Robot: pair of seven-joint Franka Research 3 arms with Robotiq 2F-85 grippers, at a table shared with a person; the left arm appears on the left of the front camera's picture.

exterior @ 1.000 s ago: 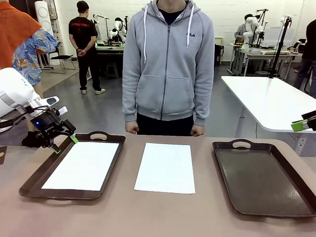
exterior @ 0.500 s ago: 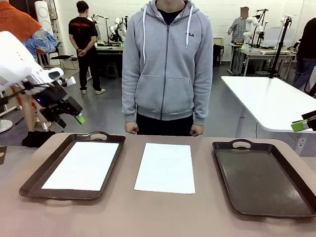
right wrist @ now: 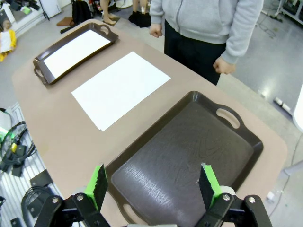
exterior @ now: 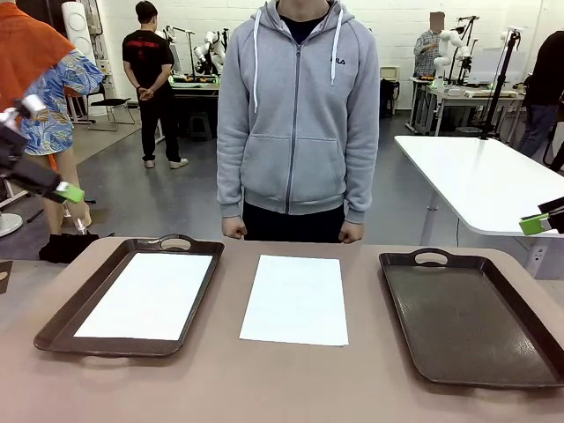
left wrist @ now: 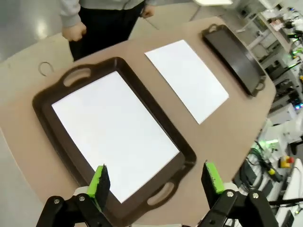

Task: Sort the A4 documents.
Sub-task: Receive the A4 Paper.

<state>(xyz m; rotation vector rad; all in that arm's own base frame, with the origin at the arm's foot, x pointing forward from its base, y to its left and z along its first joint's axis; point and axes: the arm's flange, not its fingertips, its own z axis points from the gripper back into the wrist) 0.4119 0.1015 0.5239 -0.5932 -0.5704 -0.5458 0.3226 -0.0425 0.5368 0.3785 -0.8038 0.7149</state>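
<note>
One A4 document (exterior: 148, 293) lies flat inside the left brown tray (exterior: 62, 326). Another A4 document (exterior: 297, 298) rests on the bare tabletop between the two trays. The right brown tray (exterior: 467, 317) holds nothing. My left gripper (exterior: 53, 183) hovers high at the far left, off the table, and is open. In its wrist view the left gripper (left wrist: 155, 179) looks down on the trayed sheet (left wrist: 113, 137) and the middle sheet (left wrist: 187, 78). My right gripper (exterior: 539, 222) sits at the right edge, open; its wrist view shows the right gripper (right wrist: 152, 184) above the empty tray (right wrist: 184, 161).
A person in a grey hoodie stands at the far edge, fists (exterior: 235, 227) near the table. A white table (exterior: 485, 176) stands behind on the right. A dark object (exterior: 66, 248) lies off the table's far left corner. A small ring (left wrist: 46, 68) lies on the floor beyond the table's edge.
My left arm has risen from the left tray's far-left corner and swung back to the left, its gripper staying open. The right gripper and both sheets have not moved.
</note>
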